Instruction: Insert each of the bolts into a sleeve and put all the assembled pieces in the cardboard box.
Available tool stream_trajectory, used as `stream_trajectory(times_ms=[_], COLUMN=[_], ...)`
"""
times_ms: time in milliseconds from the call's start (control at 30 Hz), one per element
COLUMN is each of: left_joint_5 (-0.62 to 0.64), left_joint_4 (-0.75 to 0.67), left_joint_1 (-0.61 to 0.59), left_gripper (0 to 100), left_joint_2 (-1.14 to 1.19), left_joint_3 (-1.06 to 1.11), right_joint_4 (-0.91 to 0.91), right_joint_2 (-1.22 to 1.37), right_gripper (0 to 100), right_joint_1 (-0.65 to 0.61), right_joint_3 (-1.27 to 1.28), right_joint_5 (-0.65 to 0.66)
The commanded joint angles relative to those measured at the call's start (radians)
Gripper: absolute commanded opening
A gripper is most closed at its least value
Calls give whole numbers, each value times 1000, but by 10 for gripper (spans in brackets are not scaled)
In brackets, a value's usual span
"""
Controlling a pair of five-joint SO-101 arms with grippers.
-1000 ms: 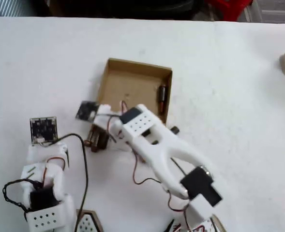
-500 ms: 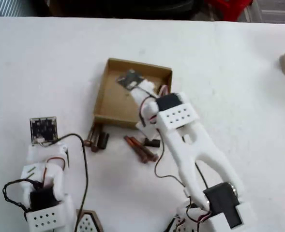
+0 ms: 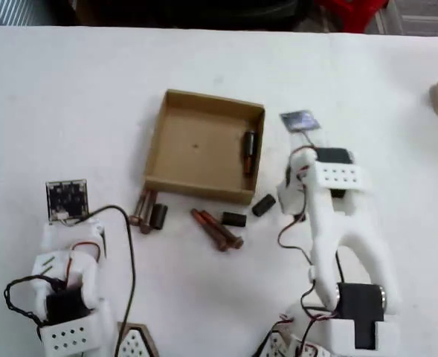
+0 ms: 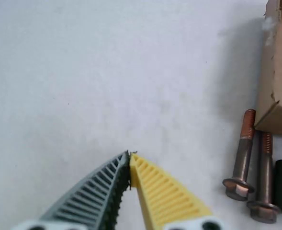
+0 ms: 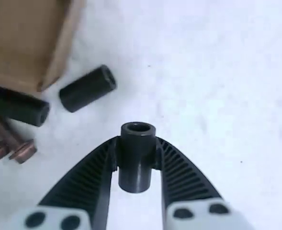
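The right gripper (image 5: 137,143) is holding a black sleeve (image 5: 136,165) standing up. Another sleeve (image 5: 88,88) is lying just ahead of it, near the box (image 5: 30,38). The left gripper (image 4: 129,160) is pinching its fingers together, two bolts (image 4: 241,153) lying near it.

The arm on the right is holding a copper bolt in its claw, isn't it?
Not quite. The right gripper is holding a black sleeve, not a copper bolt; the right wrist view shows it standing upright between the fingers. The copper bolts lie loose on the table near the cardboard box.
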Motion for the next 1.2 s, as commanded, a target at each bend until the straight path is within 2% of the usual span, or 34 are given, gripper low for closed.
stream_trajectory(times_ms=[0,200,400,633,733,967,1167], left_joint_5=[-8,-9,-21,-29,-29,-29,-29], left_joint_4=[2,5,54,92,89,43,49], left_joint_1=[-4,-1,139,150,150,154,305], left_gripper=[21,24,53,53,53,53,54], left_joint_2=[-7,-5,-5,25,177,819,1159], left_joint_3=[0,0,-2,-123,-244,-643,-832], right_joint_4=[-67,-157,-271,-274,-274,-303,-311], right_joint_2=[-48,-48,-48,-48,-48,-39,-39], right_gripper=[17,17,17,17,17,17,17], right_joint_1=[130,314,441,444,438,438,438], right_joint_3=[31,106,186,212,213,215,216], right_joint_5=[-5,-5,-5,-5,-5,-5,-5])
